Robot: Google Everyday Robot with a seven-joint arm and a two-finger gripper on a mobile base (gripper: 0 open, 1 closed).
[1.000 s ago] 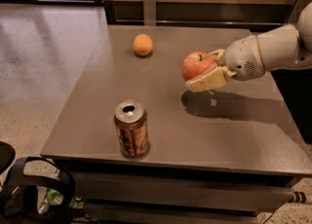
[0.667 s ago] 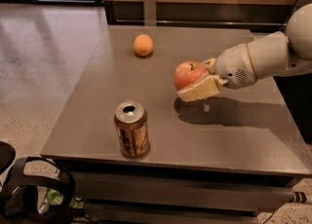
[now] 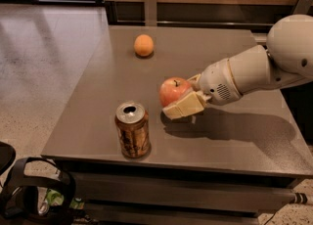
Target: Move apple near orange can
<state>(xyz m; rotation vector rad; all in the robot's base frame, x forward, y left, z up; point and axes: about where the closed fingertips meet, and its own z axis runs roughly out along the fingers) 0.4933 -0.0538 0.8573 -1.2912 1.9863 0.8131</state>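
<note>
The red apple (image 3: 173, 90) with a yellowish blush and a short stem is held in my gripper (image 3: 182, 101), which is shut on it just above the grey table (image 3: 205, 48). The white arm reaches in from the right. The orange can (image 3: 132, 129) stands upright near the table's front edge, a short way to the left of and in front of the apple. A gap of bare table lies between the can and the apple.
A small plain orange fruit (image 3: 144, 45) lies at the back left of the table. A black object (image 3: 36, 190) with loops sits on the floor below the table's front left corner. A wooden wall runs behind the table.
My gripper has carried the apple to the left and toward the front of the table, lower and closer to the orange can. The can and the orange fruit have not moved.
</note>
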